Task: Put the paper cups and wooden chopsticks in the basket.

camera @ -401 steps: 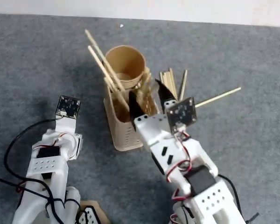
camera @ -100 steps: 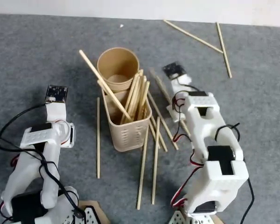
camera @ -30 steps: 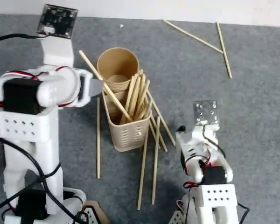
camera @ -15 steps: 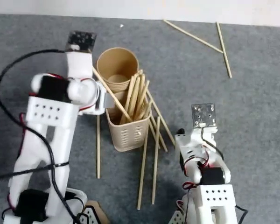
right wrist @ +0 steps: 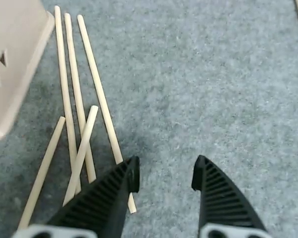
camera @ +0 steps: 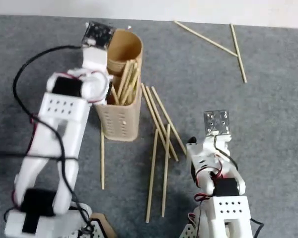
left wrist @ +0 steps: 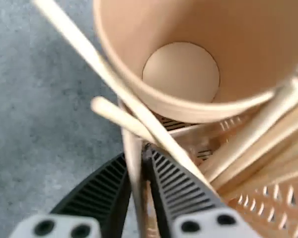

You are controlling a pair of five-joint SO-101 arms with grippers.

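Left arm is stretched forward over the basket. The left pincer is clamped on the basket rim, just below the paper cup. Right arm is folded low. The right pincer is open, hovering over the grey counter beside loose chopsticks. The basket holds the cup at its far end, with a bundle of sticks leaning beside it. More sticks lie on both sides of the basket, and two far sticks touch each other.
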